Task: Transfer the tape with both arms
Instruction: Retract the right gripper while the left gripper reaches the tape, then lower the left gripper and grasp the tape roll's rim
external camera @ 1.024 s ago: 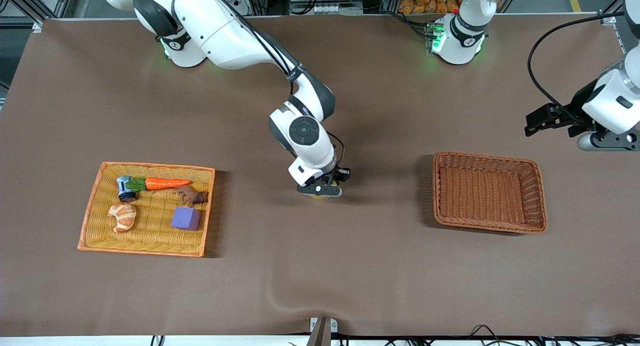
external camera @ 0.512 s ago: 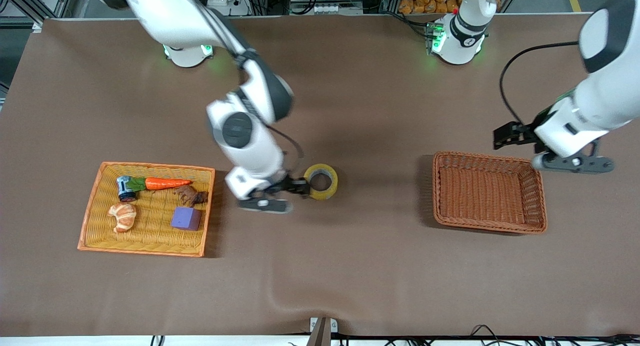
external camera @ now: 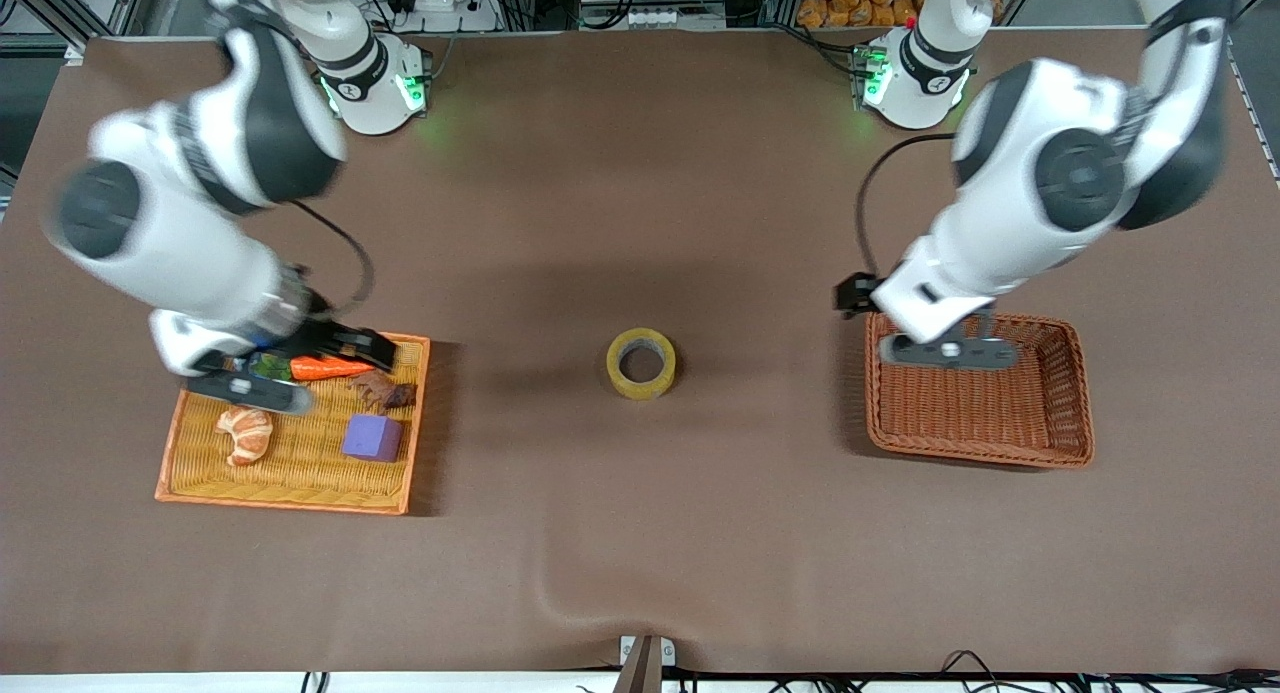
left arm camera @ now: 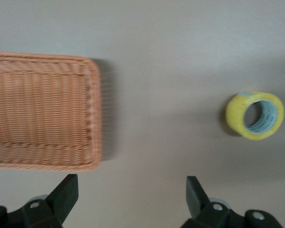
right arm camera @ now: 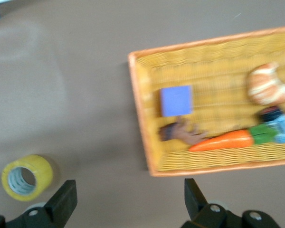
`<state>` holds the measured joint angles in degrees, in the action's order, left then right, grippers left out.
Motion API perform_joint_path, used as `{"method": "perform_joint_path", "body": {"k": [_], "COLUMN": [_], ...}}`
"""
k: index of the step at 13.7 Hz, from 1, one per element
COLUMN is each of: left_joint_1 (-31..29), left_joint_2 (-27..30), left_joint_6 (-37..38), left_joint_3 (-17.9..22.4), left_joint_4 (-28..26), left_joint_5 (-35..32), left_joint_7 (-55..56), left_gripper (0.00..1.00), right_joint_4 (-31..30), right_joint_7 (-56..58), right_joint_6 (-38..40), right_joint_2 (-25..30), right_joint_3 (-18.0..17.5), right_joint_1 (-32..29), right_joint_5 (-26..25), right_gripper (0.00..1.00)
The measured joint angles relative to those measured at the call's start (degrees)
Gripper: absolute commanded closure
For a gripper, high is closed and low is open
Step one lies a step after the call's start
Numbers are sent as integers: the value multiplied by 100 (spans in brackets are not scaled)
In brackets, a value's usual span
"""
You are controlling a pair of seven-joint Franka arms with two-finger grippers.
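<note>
Since half a second ago, right gripper (external camera: 250, 391) swung off the tape (external camera: 641, 363) and over to the yellow wicker tray (external camera: 186, 451) at the right arm's end of the table; left gripper (external camera: 946, 351) brought in from the table's edge to hang above the brown wicker basket (external camera: 1070, 393), over the basket's end nearest the tape.

Tape let go, lying flat on the brown table (external camera: 700, 533) with its hole facing up, midway between tray and basket and well apart from both (touched by neither arm); seen also in the left wrist view (left arm camera: 255, 115) and the right wrist view (right arm camera: 27, 177).

Right gripper released, fingers (right arm camera: 61, 202) spread wide with nothing between them; hovering over the tray's edge farthest from the front camera, above the carrot (external camera: 335, 367) and the small blue-labelled can (right arm camera: 278, 124).

Left gripper likewise spread, fingers (left arm camera: 64, 194) apart and bare.

In the tray: croissant (external camera: 245, 433) nearer the front camera than the carrot; purple cube (external camera: 372, 438) beside it, toward the tape; small brown animal figure (external camera: 385, 392) between cube and carrot, touching the carrot's tip or nearly so.
</note>
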<state>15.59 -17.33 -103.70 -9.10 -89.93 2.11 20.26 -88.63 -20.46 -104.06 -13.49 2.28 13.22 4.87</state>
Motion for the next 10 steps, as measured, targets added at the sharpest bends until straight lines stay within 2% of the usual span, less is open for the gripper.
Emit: {"method": "perform_joint_path", "body": {"k": [3, 6, 10], "left_joint_1": [526, 1064, 1663], "left_joint_2": [-550, -996, -1763], "left_joint_6": [-453, -919, -1513], "left_joint_3": [10, 15, 26], "left_joint_4": [2, 49, 441], "left_joint_5": [-39, -418, -515], "left_joint_7": [457, 1535, 2524], "left_gripper": [0, 0, 0], "right_joint_4": [-194, -293, -443], "right_joint_7": [1513, 2612, 2917], "right_joint_6": [483, 906, 1351], "right_joint_2": [719, 1036, 1415], "right_joint_3": [10, 2, -2], "right_joint_1": [-891, -1443, -1713], "right_joint_5": [-7, -280, -401], "right_gripper": [0, 0, 0]}}
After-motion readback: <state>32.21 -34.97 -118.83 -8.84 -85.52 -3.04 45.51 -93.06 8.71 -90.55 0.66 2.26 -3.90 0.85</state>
